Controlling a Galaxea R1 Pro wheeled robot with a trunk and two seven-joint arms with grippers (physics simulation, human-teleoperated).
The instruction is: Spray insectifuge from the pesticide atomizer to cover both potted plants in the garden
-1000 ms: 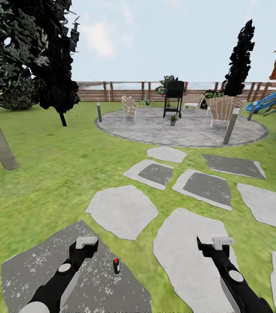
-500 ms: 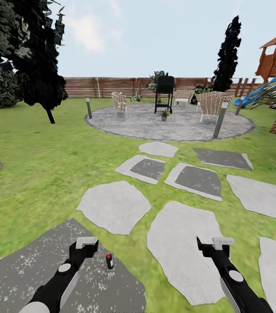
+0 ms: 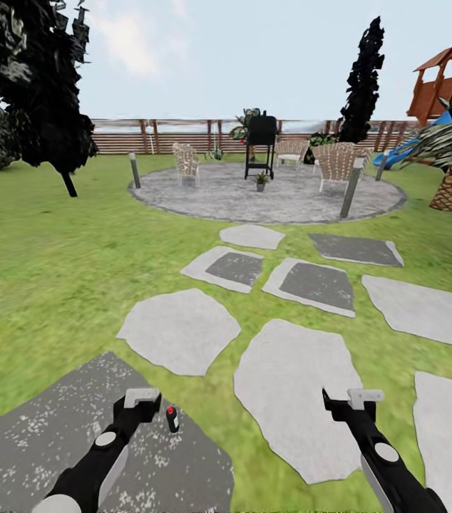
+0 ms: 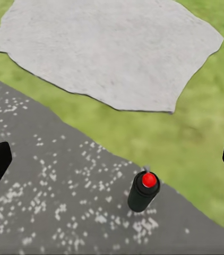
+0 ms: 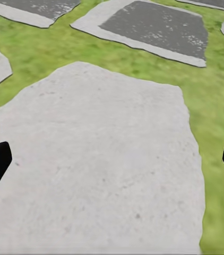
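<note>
A: What lies widest here?
B: The lawn (image 3: 55, 249), with a round patio (image 3: 269, 196) at its far edge before the fence (image 3: 169, 135), and stones stepping toward us.
A: And the plants?
B: One plant (image 3: 260, 181) in a grey pot sits on the patio beside the grill (image 3: 261, 146); too small to tell more.
A: The pincers?
B: The left pincer (image 3: 142, 400) and right pincer (image 3: 351, 400) both hang released, fingers spread wide, nothing between them.
A: The atomizer?
B: The atomizer (image 4: 143, 191) stands upright near the right edge of a dark speckled stone (image 4: 43, 180), just beside the left pincer. A slim dark bottle, round red top.
</note>
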